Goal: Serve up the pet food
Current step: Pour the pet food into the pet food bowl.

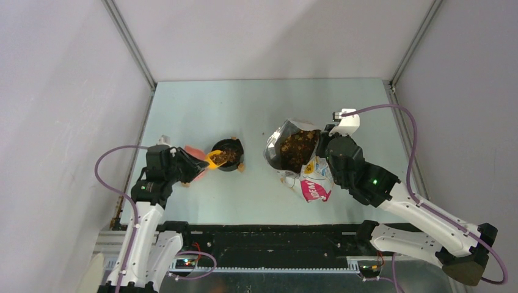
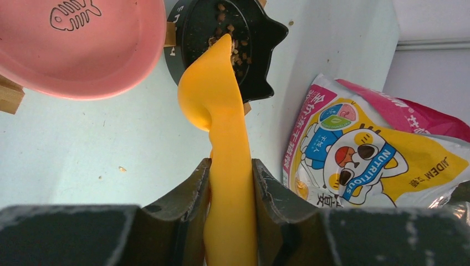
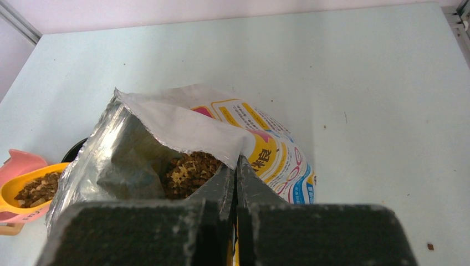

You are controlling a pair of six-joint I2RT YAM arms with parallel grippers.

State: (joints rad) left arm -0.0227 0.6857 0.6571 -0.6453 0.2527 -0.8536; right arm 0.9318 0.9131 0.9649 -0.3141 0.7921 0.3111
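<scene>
The pet food, brown kibble, fills the open bag and shows in the right wrist view. More kibble lies in the black bowl, seen too in the left wrist view. My left gripper is shut on the handle of the yellow scoop. The scoop is held at the black bowl's left rim, with kibble in it. My right gripper is shut on the rim of the cat-printed bag and holds its mouth open.
A pink fish-print bowl sits on a wooden stand just left of the black bowl. The bag lies right of the bowls. A few stray pellets lie on the table. Grey walls enclose the table.
</scene>
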